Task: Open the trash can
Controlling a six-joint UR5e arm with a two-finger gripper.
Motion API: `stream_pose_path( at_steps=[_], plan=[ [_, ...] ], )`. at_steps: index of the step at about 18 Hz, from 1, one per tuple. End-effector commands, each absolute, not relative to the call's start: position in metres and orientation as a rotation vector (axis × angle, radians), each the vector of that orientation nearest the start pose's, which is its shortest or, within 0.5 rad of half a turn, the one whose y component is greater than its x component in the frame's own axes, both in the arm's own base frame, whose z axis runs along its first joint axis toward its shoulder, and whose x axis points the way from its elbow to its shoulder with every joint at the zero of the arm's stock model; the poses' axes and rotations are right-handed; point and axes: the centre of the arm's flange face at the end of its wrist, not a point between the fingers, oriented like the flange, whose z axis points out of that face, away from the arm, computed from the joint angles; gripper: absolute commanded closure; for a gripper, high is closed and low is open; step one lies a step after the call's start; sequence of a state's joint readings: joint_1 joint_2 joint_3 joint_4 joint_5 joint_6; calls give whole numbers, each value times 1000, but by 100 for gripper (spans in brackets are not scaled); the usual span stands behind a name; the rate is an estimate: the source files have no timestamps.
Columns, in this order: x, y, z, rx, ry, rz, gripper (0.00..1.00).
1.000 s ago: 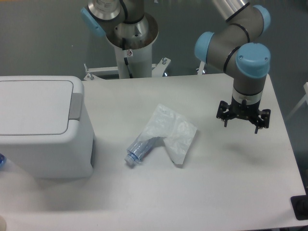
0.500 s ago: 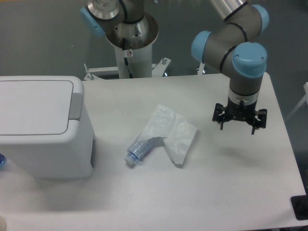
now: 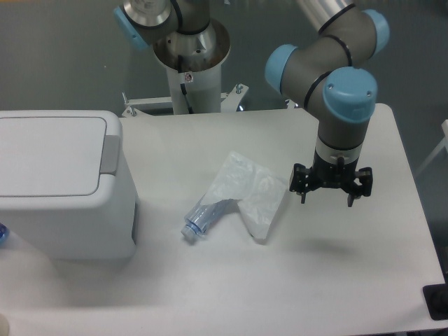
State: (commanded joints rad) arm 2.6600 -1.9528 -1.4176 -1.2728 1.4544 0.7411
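My gripper [image 3: 327, 196] hangs above the right half of the table [image 3: 231, 294], pointing straight down, its two black fingers spread wide apart with nothing between them. A soft shadow lies on the tabletop below and a little nearer than the fingers, so the tool is off the surface. The trash can [image 3: 63, 185] stands at the left edge of the table, well apart from my gripper: a large white box with rounded corners, its flat white lid [image 3: 49, 154] lying closed and level on top. The grey push-bar [image 3: 110, 147] runs along the lid's right edge, the side that faces my tool. Between the can and the gripper lie two loose items. A thin white plastic bag [image 3: 253, 194] lies crumpled and flat near the table's middle, its right corner just beside the left finger as seen from the camera, though I cannot tell whether they overlap in height. A small clear plastic bottle [image 3: 204, 218] lies on its side, touching the bag's near-left edge, its cap end pointing toward the near left. At the far side, the robot base column [image 3: 190, 84] rises behind the table's far edge.
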Motion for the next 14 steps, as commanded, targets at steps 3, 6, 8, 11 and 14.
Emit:
stream_pose_path(
  at_steps=[3,6,8,11,14],
  plan=[
    [-481,459,404,-2947,-549,-77,0],
    [-460,483,435,-2893,-583,-157,0],
    [-440,493,459,-2856,-576,-199,0],
    [-394,516,482,-2819,-521,-245,0],
    [-361,521,500,-2803,-502,-292,0]
  ],
)
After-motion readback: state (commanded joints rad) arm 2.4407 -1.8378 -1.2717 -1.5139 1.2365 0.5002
